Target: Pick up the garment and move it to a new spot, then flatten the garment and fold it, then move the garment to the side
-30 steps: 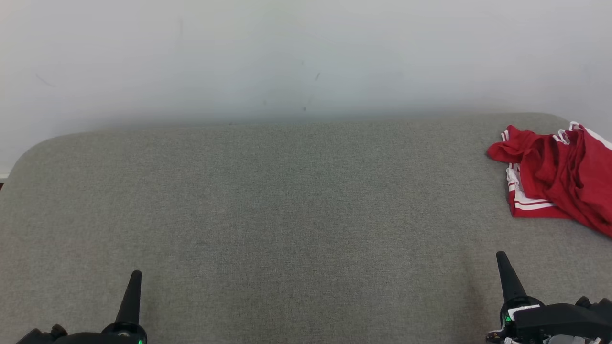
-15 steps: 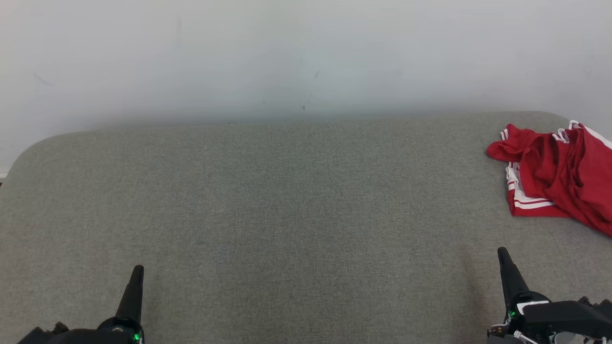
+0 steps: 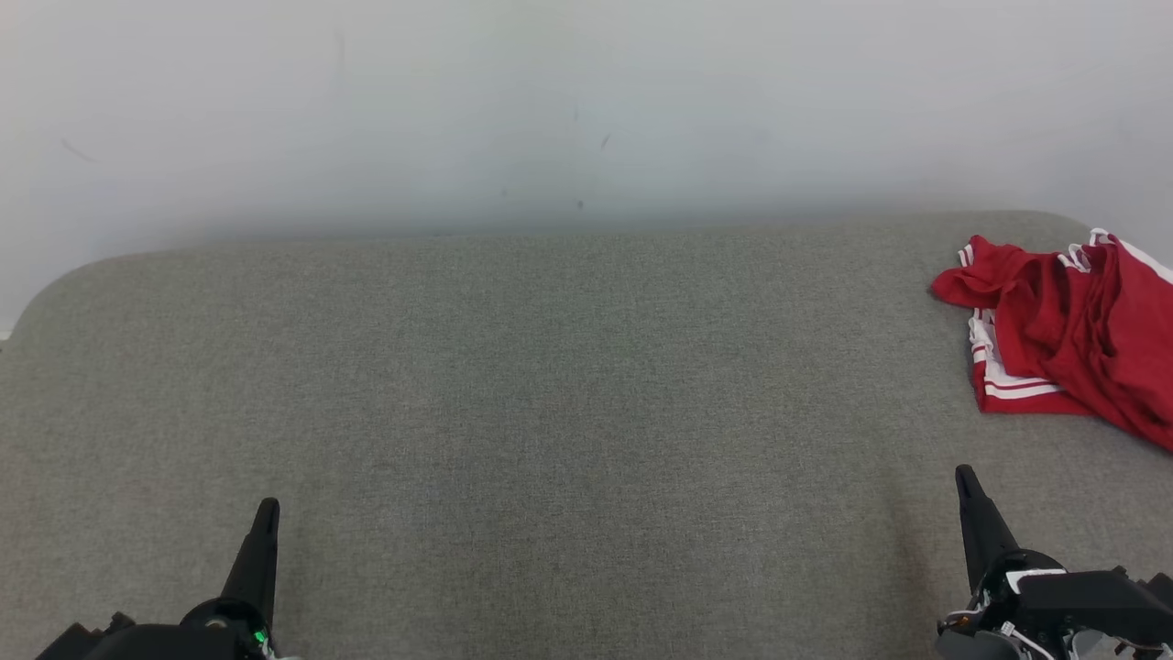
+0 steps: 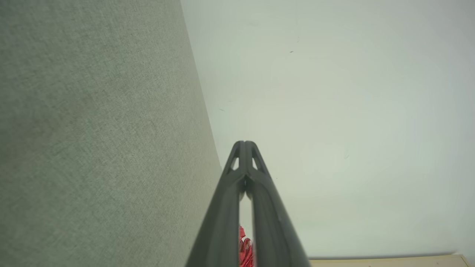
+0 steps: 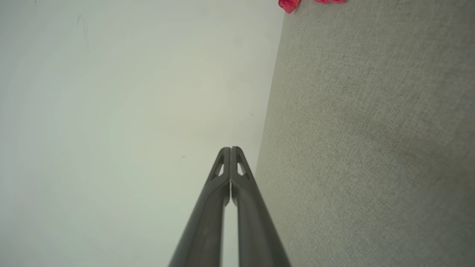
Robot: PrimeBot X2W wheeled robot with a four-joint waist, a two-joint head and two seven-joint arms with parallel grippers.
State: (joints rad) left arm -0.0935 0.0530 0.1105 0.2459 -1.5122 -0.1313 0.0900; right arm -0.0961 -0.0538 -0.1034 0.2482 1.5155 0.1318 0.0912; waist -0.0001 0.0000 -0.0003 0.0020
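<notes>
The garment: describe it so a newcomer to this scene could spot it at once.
A wide grey fabric surface runs along a pale wall. At its far right end, beyond the right gripper, lies the garment. It is a crumpled red heap with white stripes amid plain grey.

I read this as a bare indoor test room rather than a furnished home; I see a grey fabric-covered surface [image 3: 586, 412] with rounded corners against a plain white wall [image 3: 586, 101] with faint scuffs; a crumpled red garment [image 3: 1072, 339] lies at its right end.
</notes>
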